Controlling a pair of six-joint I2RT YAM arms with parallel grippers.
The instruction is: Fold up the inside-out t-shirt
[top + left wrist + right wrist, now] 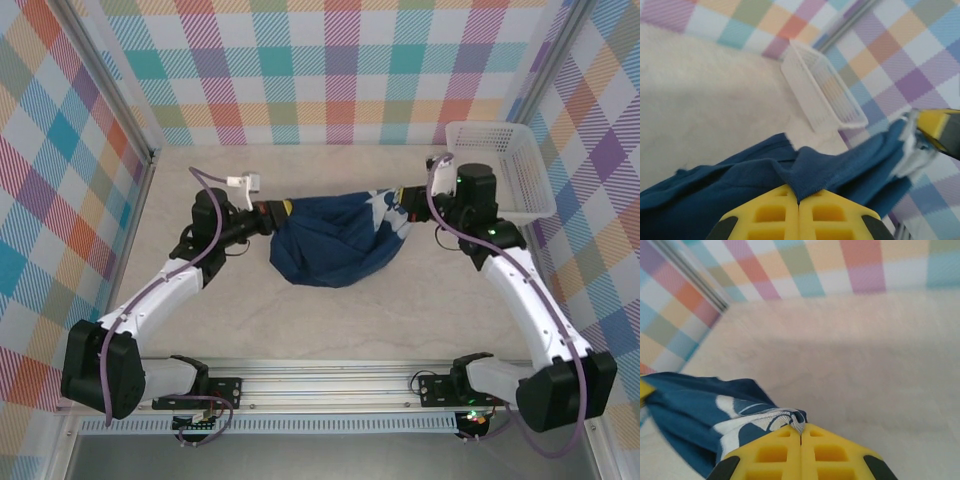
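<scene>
Both claws are clamped tight: the left gripper (799, 196) pinches a navy fold, and the right gripper (800, 433) bites a white-printed edge. The inside-out t-shirt (335, 248) is slung between them, sagging toward the middle of the table (330, 335). Just beyond the right claw, a white mesh basket (500, 170) sits in the far corner against the plaid wall (330, 70).

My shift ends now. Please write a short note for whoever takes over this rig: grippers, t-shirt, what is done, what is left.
Left gripper: shut on one end of the inside-out t-shirt.
Right gripper: shut on the other end.
Shirt: hangs bunched between them over the table; white basket stands apart at the far right corner.
Done: shirt gripped at both ends.
To do: no fold visible yet; probably lay it flat, then fold.
</scene>
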